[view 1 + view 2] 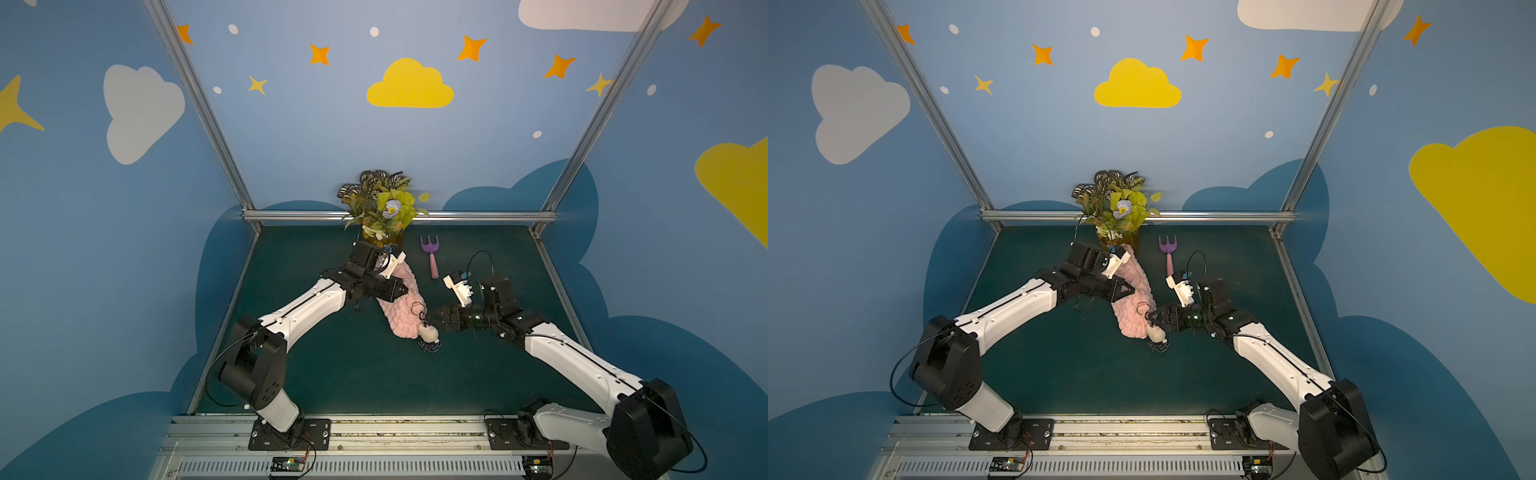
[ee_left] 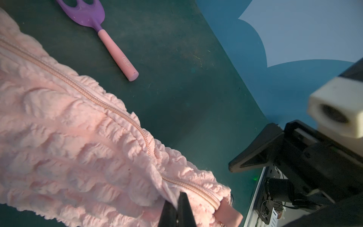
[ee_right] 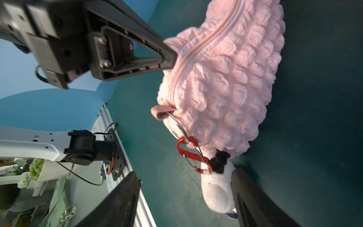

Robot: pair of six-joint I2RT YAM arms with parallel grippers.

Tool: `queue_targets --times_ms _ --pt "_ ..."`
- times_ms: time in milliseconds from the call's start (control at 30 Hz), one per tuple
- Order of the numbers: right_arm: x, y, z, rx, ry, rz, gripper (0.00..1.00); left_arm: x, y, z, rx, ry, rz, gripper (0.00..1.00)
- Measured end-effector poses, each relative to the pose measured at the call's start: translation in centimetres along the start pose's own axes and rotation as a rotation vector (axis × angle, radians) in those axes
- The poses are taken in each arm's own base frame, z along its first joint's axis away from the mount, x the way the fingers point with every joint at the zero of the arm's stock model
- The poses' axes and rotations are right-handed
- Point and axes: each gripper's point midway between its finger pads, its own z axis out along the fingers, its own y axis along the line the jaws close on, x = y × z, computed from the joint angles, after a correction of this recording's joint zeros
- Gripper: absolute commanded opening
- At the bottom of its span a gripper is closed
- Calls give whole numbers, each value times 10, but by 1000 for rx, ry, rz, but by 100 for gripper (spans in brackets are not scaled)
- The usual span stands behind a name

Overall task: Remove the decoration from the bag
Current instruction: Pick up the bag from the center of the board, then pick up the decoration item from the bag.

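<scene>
Right hand (image 3: 186, 173) is spread and grips nothing. The decoration (image 3: 217, 188) lies on the table (image 3: 157, 157) inside the gap. It sits hard against one finger, with the other finger well clear.

Just ahead of it is a red carabiner (image 3: 193, 155), clipped into a metal ring (image 3: 177, 125) on the bag's end tab. Beyond that the bag (image 3: 225, 74) runs lengthwise away from the right hand, zipper (image 3: 196, 49) up. So decoration, clip, ring and bag sit in one line roughly along the reach.

Partway up the bag, the left hand (image 2: 177, 202) is pressed together, pinching fabric beside the zipper; I read it as the anchor.

Both top views show the right hand is the nearer one.

My read: the next move has to work the clip. A straight pull back would just load the bag against the left pinch.
</scene>
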Motion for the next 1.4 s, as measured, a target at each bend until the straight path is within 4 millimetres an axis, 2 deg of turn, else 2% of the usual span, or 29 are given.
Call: queue_targets --times_ms 267,667,800,967,1033,1167,1267,1400 --pt "16 -6 8 9 27 -20 79 1 -2 -1 11 7 -5 2" --pt "21 -21 40 61 49 -46 76 -1 -6 -3 21 13 -11 2" --pt "18 -27 44 78 24 -49 62 0 -6 -3 24 14 -15 2" --pt "28 -34 49 82 30 -24 35 -1 -6 -3 24 13 -20 2" --pt "30 -35 50 80 33 -16 32 -1 -7 -3 24 13 -23 2" --pt "29 -32 48 73 29 -18 19 -2 -5 -5 14 7 -31 3" --pt "27 -28 43 69 17 -29 13 -3 -4 -6 3 0 -39 9" --pt "23 -20 34 65 2 -42 8 -9 3 -12 -30 -26 -57 29"
